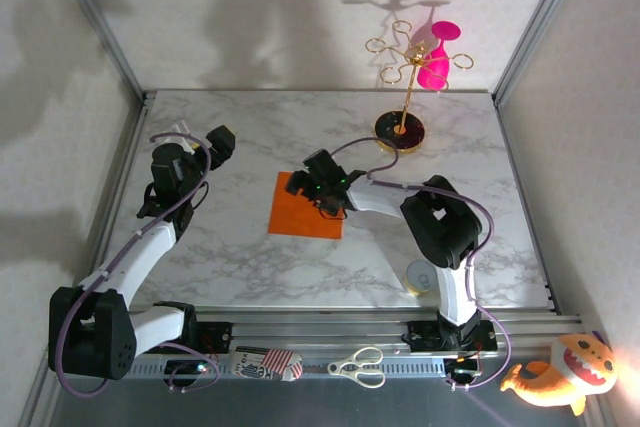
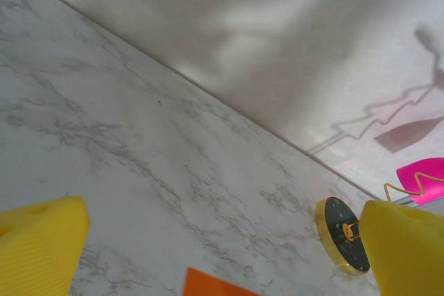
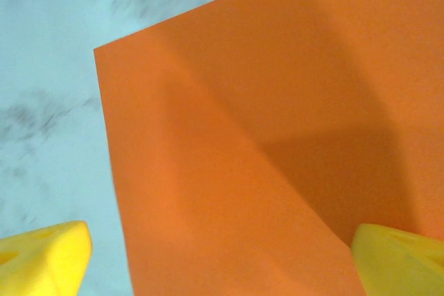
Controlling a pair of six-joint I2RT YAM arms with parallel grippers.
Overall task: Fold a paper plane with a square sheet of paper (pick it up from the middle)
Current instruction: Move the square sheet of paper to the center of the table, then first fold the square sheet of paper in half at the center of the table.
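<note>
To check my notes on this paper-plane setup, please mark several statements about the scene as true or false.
1. The square sheet of paper lies flat on the marble table. True.
2. The right gripper is shut on the sheet. False: its jaws stand open over the sheet, holding nothing.
3. The left gripper is open, apart from the sheet. True.
4. The pink glass stands on the table. False: it hangs from the gold stand.
5. The scissors lie on the sheet. False: they lie on the near rail.
</note>
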